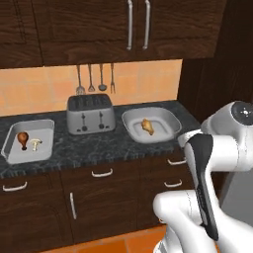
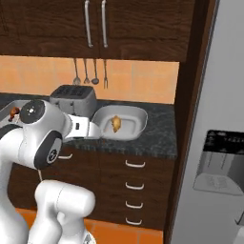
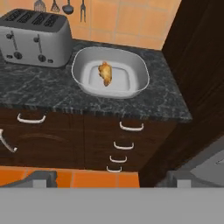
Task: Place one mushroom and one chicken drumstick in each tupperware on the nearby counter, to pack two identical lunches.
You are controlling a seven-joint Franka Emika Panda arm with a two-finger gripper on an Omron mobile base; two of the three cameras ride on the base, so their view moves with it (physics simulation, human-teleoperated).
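One lunch packed, the other half full.
The rectangular tupperware (image 1: 28, 141) at the counter's (image 1: 99, 146) left holds a reddish drumstick (image 1: 22, 139) and a mushroom (image 1: 35, 144) side by side; the rounded tupperware (image 1: 150, 124), right of the silver toaster (image 1: 91, 113), holds a golden drumstick (image 1: 147, 126) alone. The gripper (image 3: 107, 179) hangs back from the counter, above the orange floor, fingers spread wide and holding nothing.
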